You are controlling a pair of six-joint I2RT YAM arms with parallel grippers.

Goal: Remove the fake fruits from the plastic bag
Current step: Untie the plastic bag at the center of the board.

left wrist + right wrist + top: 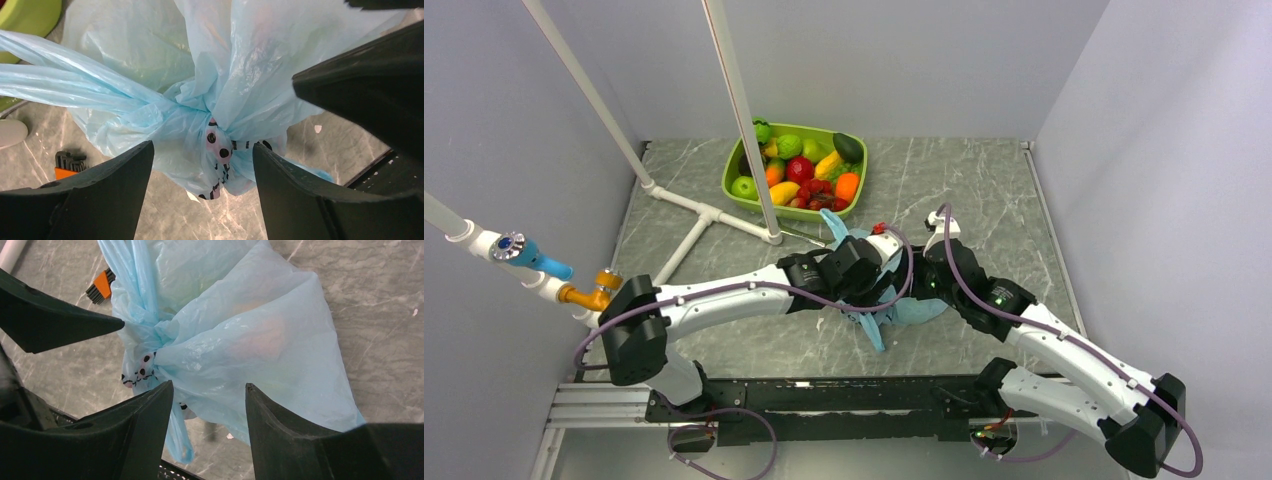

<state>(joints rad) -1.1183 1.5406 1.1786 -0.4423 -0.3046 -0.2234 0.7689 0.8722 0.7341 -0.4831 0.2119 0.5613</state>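
The left jaws stand wide open with nothing in their grip. In the left wrist view the gathered knot (200, 102) of the plastic bag (125, 50) lies in the gap between them, and I cannot tell whether either side touches the film. The right jaws are likewise well apart and hold nothing; the bag's swollen body fills the space past them. In each wrist view a dark wedge of the other arm's jaws points at the knot from the side, close beside it.

Dark printed marks (218, 145) sit just under the knot. The fake fruits (260, 337) are inside the tied bag, one showing as a hazy pink-orange patch through the blue plastic. The bag rests on the grey marbled table (375, 300), near its middle, under where the left arm (724, 295) and right arm (1064, 345) meet. A small orange-and-black piece (67, 167) lies just beside the bag. Well beyond, at the far edge, a lime-green tray (734, 178) holds mixed coloured fruit, next to a white pipe frame (689, 205).
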